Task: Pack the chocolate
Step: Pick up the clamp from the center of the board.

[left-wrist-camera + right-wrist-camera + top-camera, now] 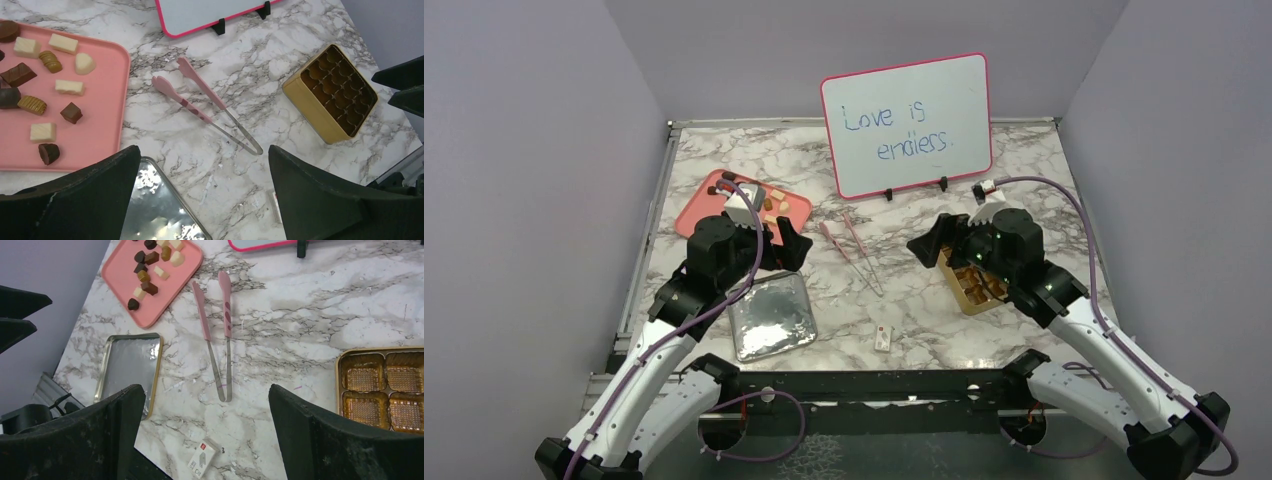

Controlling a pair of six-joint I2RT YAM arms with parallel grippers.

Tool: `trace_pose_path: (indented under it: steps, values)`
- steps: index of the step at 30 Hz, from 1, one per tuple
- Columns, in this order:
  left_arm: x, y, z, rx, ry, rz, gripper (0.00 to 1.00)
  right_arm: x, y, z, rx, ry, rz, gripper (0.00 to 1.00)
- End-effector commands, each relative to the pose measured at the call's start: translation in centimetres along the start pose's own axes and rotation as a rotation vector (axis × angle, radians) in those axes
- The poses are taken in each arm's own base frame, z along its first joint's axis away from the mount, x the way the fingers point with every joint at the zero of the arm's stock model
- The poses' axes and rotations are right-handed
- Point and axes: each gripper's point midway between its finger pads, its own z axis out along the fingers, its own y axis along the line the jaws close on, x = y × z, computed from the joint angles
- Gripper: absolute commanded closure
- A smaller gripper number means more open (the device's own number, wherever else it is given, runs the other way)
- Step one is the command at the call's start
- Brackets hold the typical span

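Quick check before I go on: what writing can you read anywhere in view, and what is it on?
"Love is endless." is handwritten in blue on the whiteboard.
The tag has a red mark and small print, too small to read.
Nothing else legible shows.

Top view looks down from behind; wrist views share tongs (226, 305).

The stretch of desk (904, 290) between the pink tray (694, 205) and the gold box (972, 292) is interrupted by the tongs (227, 315), and the far side is blocked by the whiteboard (906, 125).
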Motion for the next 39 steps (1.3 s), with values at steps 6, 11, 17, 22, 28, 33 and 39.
trace_pose_path:
  steps: [6,11,17,22,28,33,39]
  values:
    - [-0.2,0.8,-0.3,-0.04,-0.024,-0.003,0.01,-0.2,1.0,0.1,-0.061,-0.019,-0.008,0.0]
    - [0.3,1.0,-0.8,-0.047,-0.019,-0.003,0.01,0.3,2.6,0.5,-0.149,0.006,0.034,0.0]
    - [0.5,2.0,-2.0,-0.094,-0.057,-0.003,0.01,1.8,4.4,2.3,-0.265,0.087,0.067,0.03]
    - [0.3,3.4,-3.0,-0.167,-0.097,-0.01,0.01,2.9,4.5,5.1,-0.26,0.15,0.082,0.11]
    - [-0.3,3.5,-3.7,-0.179,-0.134,-0.007,0.01,6.7,3.2,10.7,-0.058,0.248,-0.082,0.2]
    - [-0.8,3.6,-4.5,-0.188,-0.173,-0.007,0.01,10.0,2.9,13.7,0.096,0.339,-0.253,0.23]
    - [-1.0,3.7,-4.9,-0.192,-0.191,-0.008,0.01,11.8,1.5,15.8,0.202,0.358,-0.323,0.21]
